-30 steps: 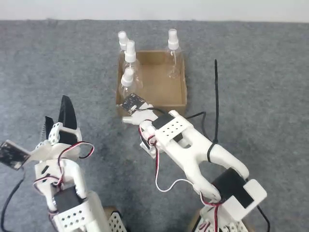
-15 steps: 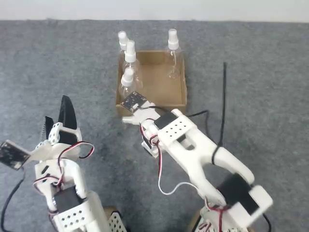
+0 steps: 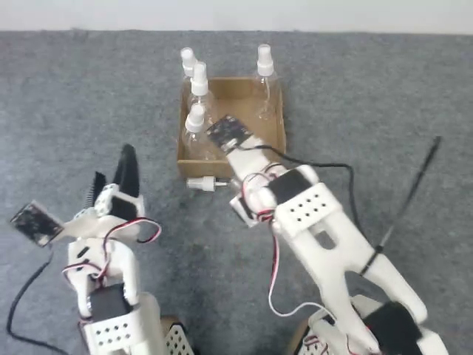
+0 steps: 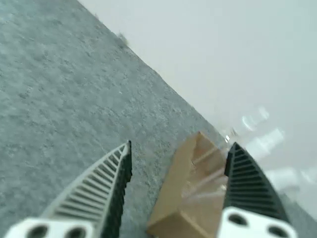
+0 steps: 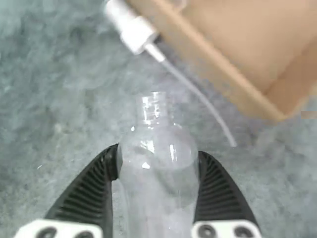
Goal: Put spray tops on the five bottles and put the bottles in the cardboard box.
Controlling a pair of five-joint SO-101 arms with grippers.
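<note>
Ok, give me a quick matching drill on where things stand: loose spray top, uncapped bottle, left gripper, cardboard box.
1 loose spray top
2 uncapped bottle
3 left gripper
4 cardboard box

A open, above carpet
B capped bottles standing inside
C clamped in right gripper
D lying on carpet by the box

Pairs: 1-D, 2-C, 3-A, 4-B
</note>
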